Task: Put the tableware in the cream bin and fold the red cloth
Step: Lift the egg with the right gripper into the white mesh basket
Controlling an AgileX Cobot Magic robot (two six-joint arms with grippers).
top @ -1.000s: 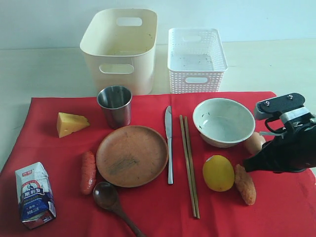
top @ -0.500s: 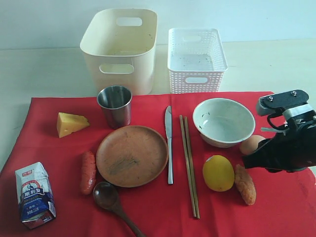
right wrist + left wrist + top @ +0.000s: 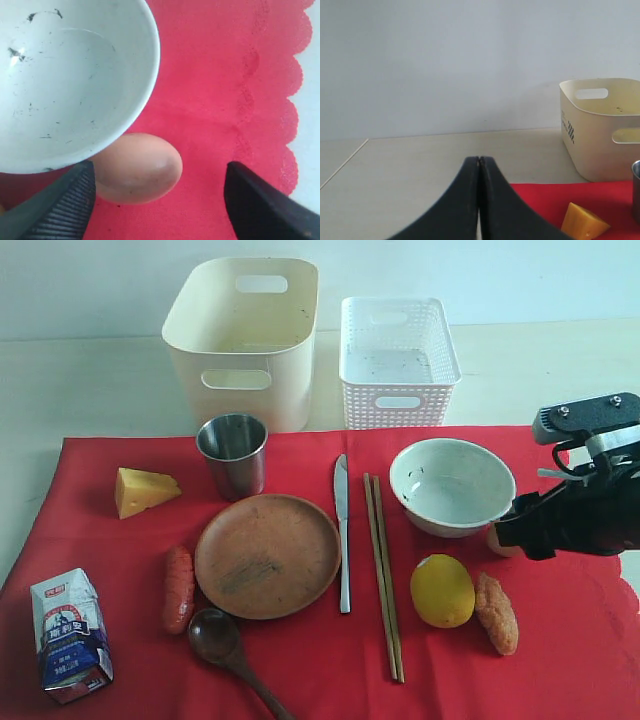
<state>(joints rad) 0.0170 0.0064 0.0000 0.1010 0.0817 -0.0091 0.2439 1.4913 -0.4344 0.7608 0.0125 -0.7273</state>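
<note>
Mostly hidden behind the right gripper [image 3: 159,172] in the exterior view, an egg [image 3: 137,167] lies on the red cloth [image 3: 100,540] just beside the bowl [image 3: 450,490], and the jaws stand apart, one on each side of it. The spoon [image 3: 225,645] handle is cut off at the near edge. The left gripper [image 3: 479,165] has its jaws pressed together. The cup [image 3: 233,453], plate [image 3: 267,555], knife [image 3: 343,530] and chopsticks [image 3: 383,570] lie on the cloth left of the bowl. The cream bin [image 3: 240,340] and a white basket [image 3: 398,355] stand beyond its far edge. A lemon [image 3: 442,590] and a sausage [image 3: 497,612] lie just nearer than the egg.
</note>
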